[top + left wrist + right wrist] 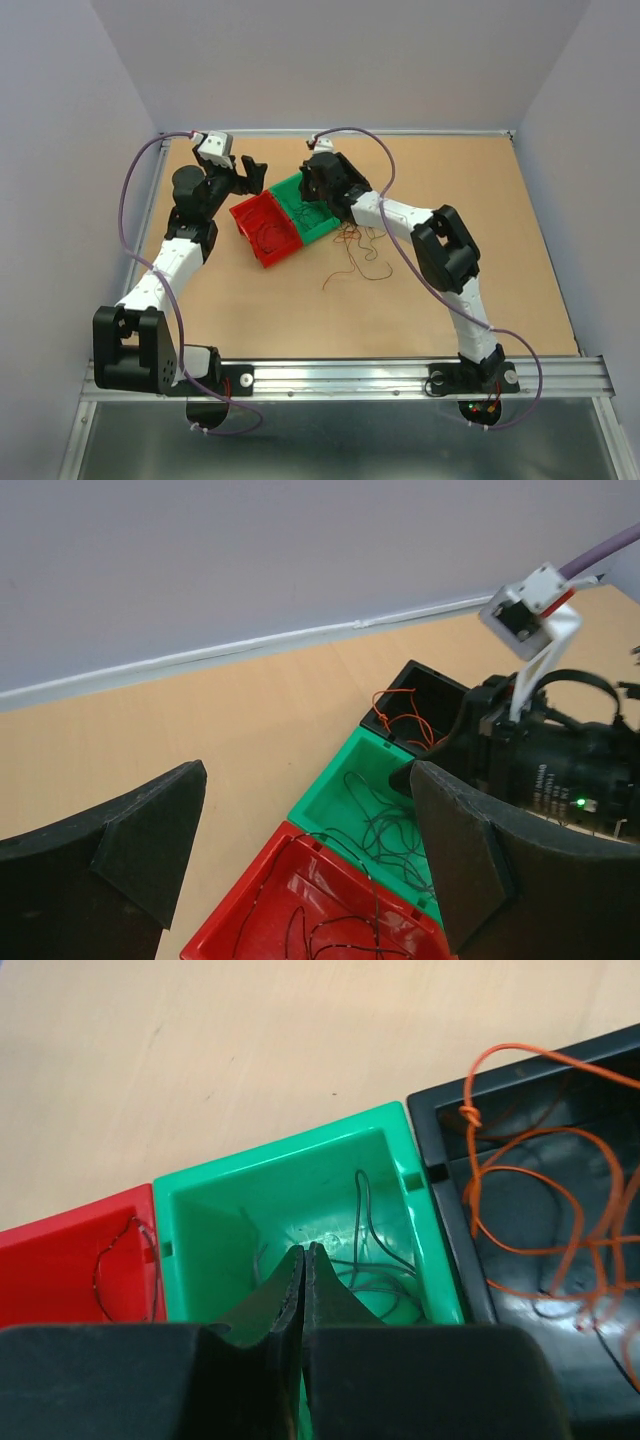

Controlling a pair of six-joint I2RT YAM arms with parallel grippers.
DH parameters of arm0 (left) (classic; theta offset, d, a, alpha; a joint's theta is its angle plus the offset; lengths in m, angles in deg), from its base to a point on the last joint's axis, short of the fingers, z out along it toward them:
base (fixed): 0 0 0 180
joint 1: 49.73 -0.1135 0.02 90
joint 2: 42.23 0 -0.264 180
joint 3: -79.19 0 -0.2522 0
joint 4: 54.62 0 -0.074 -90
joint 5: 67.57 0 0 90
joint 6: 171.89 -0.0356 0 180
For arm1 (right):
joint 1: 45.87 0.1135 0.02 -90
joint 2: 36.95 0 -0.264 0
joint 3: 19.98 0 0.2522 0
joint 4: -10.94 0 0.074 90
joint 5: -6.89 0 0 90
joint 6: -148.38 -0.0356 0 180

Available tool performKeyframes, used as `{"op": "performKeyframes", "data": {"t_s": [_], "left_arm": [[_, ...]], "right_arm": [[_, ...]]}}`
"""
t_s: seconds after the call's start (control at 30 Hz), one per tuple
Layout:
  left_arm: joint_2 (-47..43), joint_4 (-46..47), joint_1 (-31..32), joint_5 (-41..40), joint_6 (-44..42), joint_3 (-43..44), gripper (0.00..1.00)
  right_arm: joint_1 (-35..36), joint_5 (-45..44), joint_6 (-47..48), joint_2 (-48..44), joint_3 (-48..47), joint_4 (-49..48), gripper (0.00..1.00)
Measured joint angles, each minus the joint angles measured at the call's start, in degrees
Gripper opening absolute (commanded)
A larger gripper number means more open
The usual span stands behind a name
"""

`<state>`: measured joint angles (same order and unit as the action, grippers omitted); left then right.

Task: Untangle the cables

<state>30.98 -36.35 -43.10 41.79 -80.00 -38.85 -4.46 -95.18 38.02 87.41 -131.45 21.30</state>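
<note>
The left arm [165, 265] and right arm [450, 260] share one build — white links between bulky black joints, on black bases [135, 350]. A thin purple cable [125, 200] trails along each. The left gripper [308, 780] and right gripper [303, 1260] have matte black, wedge-shaped fingers [110, 870]; a white camera block [530, 615] tops the right wrist, near a green light [580, 802].

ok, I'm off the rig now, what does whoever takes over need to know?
Left gripper open, raised near the red bin, holding nothing.
Right gripper shut, low over the green bin; no wire visible between its fingers.
Done: orange wires in the black bin, dark wires in the green bin, black wire in the red bin.
Left: tangled loose wires on the table beside the green bin, to be separated and binned.
</note>
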Motion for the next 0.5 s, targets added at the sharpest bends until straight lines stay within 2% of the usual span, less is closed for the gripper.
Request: {"op": "performKeyframes", "data": {"t_s": [0.13,0.27,0.5], "left_arm": [[0.00,0.31,0.00,-0.76,0.13,0.00,0.95],[0.00,0.55,0.00,-1.05,0.13,0.00,0.95],[-0.07,1.66,0.00,-0.76,0.11,-0.31,0.95]], "right_arm": [[-1.75,5.92,-1.62,6.60,-4.48,0.46,0.01],[-2.43,8.28,-2.08,12.57,-10.54,3.54,0.01],[-1.25,2.03,-0.81,15.28,-12.57,7.63,0.01]]}}
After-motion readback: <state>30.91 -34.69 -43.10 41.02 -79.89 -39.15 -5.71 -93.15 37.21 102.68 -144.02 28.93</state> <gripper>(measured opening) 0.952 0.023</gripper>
